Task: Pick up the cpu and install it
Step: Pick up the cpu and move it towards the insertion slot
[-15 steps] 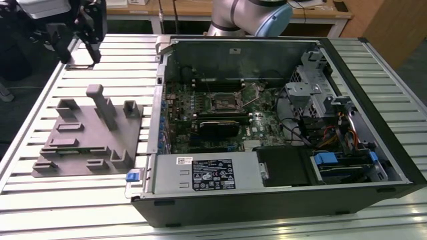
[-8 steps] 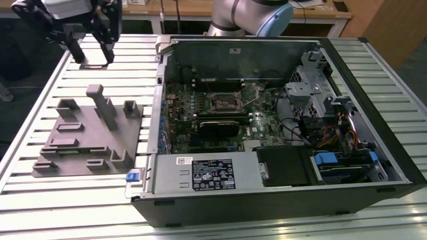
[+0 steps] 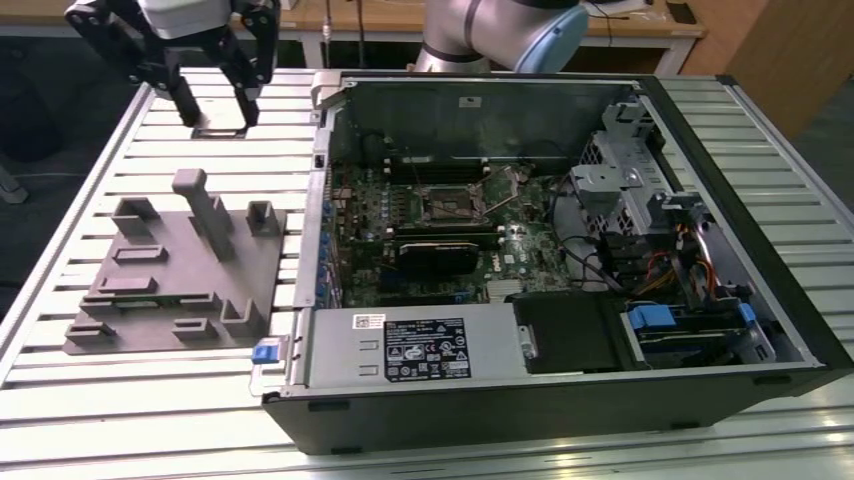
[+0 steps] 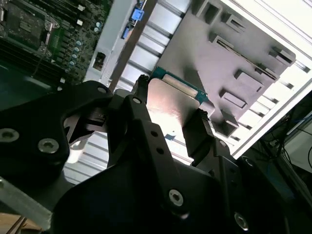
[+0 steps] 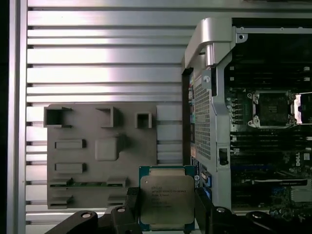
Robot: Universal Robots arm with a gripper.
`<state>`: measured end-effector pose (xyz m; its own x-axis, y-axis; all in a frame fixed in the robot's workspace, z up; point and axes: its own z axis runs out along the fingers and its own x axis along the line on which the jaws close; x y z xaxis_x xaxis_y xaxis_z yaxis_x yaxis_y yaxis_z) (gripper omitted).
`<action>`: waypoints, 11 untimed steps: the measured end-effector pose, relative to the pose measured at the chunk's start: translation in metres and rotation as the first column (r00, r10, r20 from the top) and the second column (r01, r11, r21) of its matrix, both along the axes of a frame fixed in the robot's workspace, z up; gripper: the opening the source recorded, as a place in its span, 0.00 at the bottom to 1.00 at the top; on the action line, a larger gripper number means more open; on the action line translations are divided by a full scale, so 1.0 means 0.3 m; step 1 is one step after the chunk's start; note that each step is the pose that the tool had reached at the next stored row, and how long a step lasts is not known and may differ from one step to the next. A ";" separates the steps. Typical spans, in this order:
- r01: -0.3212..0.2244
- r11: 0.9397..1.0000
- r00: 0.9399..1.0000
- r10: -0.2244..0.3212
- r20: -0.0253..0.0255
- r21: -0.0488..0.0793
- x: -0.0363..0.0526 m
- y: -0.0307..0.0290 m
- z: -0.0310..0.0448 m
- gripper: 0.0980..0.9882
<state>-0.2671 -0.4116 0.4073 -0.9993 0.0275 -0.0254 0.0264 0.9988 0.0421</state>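
Pinching the cpu (image 5: 167,199) in my pincer (image 3: 218,122) over a tabletop (image 3: 134,410) corner, with the motherboard socket (image 3: 447,203) well apart, toward the exterior view's right.

Slatted metal table (image 3: 134,420), grey fixture (image 3: 174,290), open computer case (image 3: 534,410) on it

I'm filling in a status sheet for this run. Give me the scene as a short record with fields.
gripper: shut on the cpu, above the slatted table
cpu: metal top facing the first wrist view
socket: inside the open computer case, dark centre, cpu not yet in it
grey fixture: on the table beside the case
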 end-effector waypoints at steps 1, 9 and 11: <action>0.000 1.000 1.000 0.000 0.000 0.000 0.012 0.000 0.000 0.49; 0.000 1.000 1.000 0.000 0.000 0.000 0.101 0.000 0.000 0.49; 0.000 1.000 1.000 0.000 0.000 0.000 0.123 0.000 0.000 0.49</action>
